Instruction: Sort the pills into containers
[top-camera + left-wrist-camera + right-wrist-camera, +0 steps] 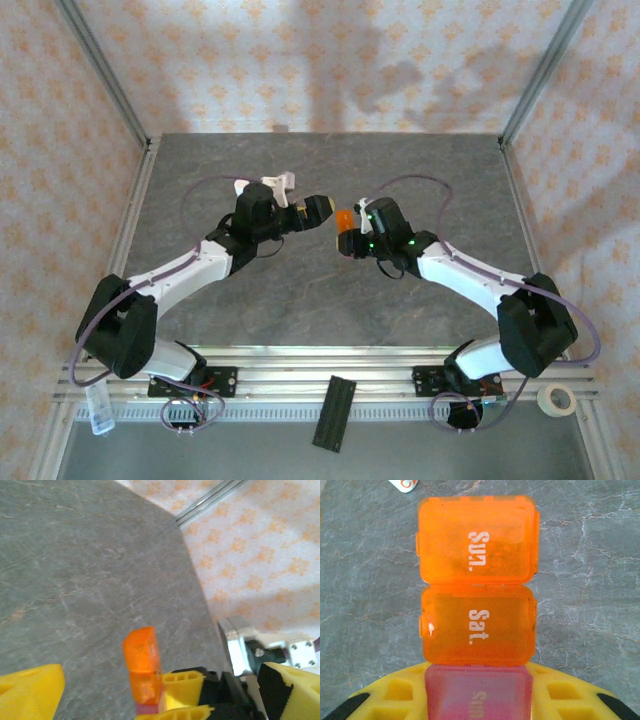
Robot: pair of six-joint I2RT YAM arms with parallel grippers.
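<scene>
over the middle of the table (300, 300), the right gripper (349, 238) is clenched on the pink end of the containers (343, 216). it's holding the strip up off the surface, with the orange part sticking out toward the far side. the left gripper (318, 208) sits just to the left of it, jaws spread wide, nothing in them. what's the smart way to do this bit?

re: looks to me like the left one is about to work on the strip, probably a lid. from the right wrist cam the orange faces marked "sun." and "sat." look shut, and i can't tell if anything's inside. i'd hold the right clamp firm and steady, since it only has the pink end and the long orange part could lever out. bring one left finger in slow to the lid's free edge and push gently.

op: and the white bottle (280, 183)?

re: it sits on the far side, left of the strip, apart from it. leave it till a compartment is open. also watch the yellow fingers (30, 692) of both arms, they're close together.
</scene>
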